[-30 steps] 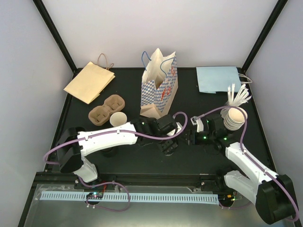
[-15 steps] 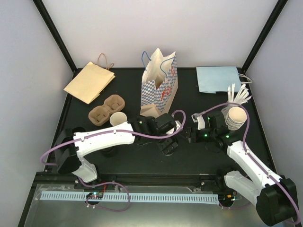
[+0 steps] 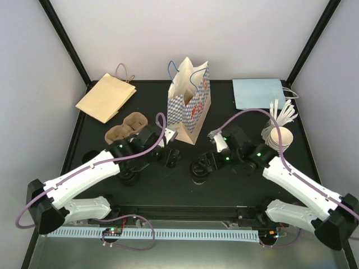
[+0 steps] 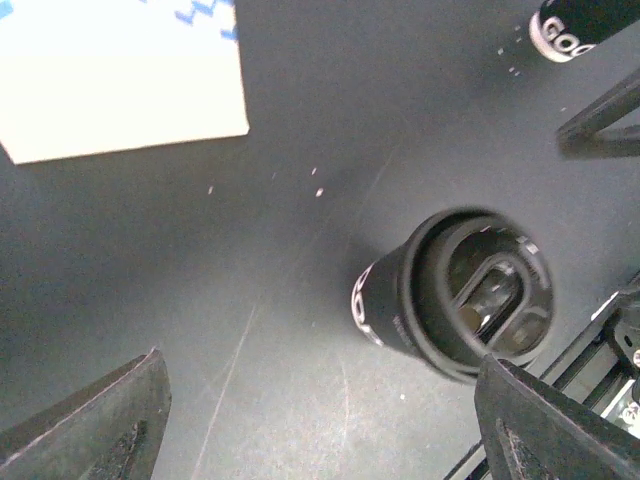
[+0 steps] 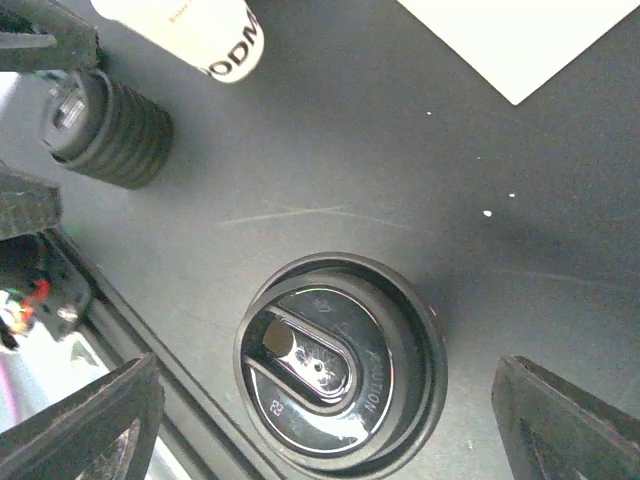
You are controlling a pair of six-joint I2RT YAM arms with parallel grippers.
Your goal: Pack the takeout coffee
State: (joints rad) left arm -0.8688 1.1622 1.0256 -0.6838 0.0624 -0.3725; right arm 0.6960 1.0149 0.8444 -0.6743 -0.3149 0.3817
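A black coffee cup with a glossy black lid (image 5: 338, 366) stands on the dark table, seen also in the top view (image 3: 197, 175) and at the right of the left wrist view (image 4: 460, 295). My right gripper (image 5: 328, 405) is open, directly above this cup, with one finger on each side of it and not touching it. My left gripper (image 4: 320, 425) is open and empty, hovering over bare table just left of the cup (image 3: 170, 156). The blue-checked paper bag (image 3: 189, 106) stands upright and open behind both grippers. A cardboard cup carrier (image 3: 126, 129) lies at the left.
A second black cup with a ribbed sleeve (image 5: 108, 125) stands near the front left (image 3: 129, 178). A flat brown bag (image 3: 105, 96) and a flat blue bag (image 3: 258, 92) lie at the back. Stacked cups (image 3: 279, 137) and white stirrers (image 3: 283, 112) sit at the right.
My left arm has drawn back to the left, away from the lidded cup. My right arm has swung left over that cup and its jaws have spread wider.
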